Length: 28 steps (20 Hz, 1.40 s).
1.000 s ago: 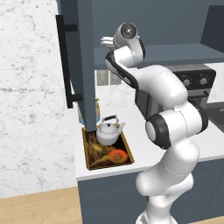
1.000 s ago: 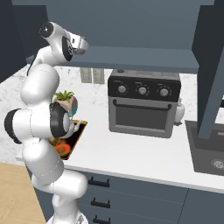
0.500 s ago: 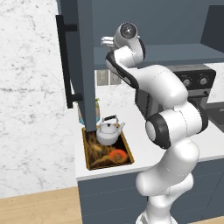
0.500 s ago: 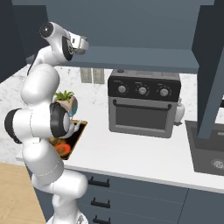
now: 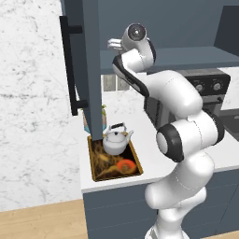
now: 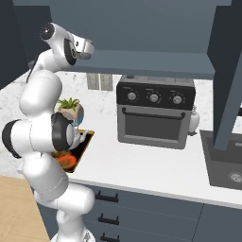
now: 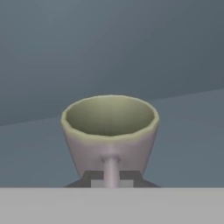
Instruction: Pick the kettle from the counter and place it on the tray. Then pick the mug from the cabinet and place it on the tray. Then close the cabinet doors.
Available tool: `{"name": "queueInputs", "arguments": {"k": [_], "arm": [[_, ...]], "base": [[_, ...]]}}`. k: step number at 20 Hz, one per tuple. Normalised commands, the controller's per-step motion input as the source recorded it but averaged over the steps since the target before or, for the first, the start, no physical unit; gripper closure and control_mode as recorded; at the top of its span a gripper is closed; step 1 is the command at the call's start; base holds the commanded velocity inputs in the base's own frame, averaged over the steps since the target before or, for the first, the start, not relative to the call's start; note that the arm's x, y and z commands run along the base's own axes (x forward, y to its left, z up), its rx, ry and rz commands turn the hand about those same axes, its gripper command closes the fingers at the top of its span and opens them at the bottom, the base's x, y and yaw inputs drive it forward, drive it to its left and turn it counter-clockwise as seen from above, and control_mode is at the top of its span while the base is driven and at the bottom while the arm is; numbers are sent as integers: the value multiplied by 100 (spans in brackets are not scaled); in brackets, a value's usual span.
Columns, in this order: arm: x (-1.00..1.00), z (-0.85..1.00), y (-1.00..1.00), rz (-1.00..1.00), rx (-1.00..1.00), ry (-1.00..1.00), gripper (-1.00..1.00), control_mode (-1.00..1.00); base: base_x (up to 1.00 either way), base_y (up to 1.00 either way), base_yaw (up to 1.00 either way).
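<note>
Inside the cabinet [image 5: 154, 18], our gripper [image 7: 112, 177] has just snapped shut from wide open, its fingers now pinching the handle of the mug [image 7: 110, 131] on the shelf. Below the cabinet, the kettle [image 5: 115, 139] already sits on the tray [image 5: 136, 156]. We judge lifting comes next.

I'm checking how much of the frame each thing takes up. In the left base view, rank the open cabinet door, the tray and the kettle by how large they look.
1. cabinet door, though it is nearest the camera
2. tray
3. kettle
</note>
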Motion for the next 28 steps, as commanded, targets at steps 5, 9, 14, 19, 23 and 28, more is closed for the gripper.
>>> {"name": "queueInputs", "arguments": {"k": [5,9,14,19,23,28], "arm": [[-73,6,-1,4,0,3,100,-100],[-93,4,0,11,0,1,100,-100],[-100,-1,-2,20,0,0,100,-100],[-100,-8,-6,29,0,0,100,-100],[-100,-13,-10,32,0,2,100,-100],[-100,-24,-14,36,0,6,100,-100]], "base": [[0,0,0],[0,0,0],[0,0,0],[0,0,0],[0,0,0],[0,0,0]]}}
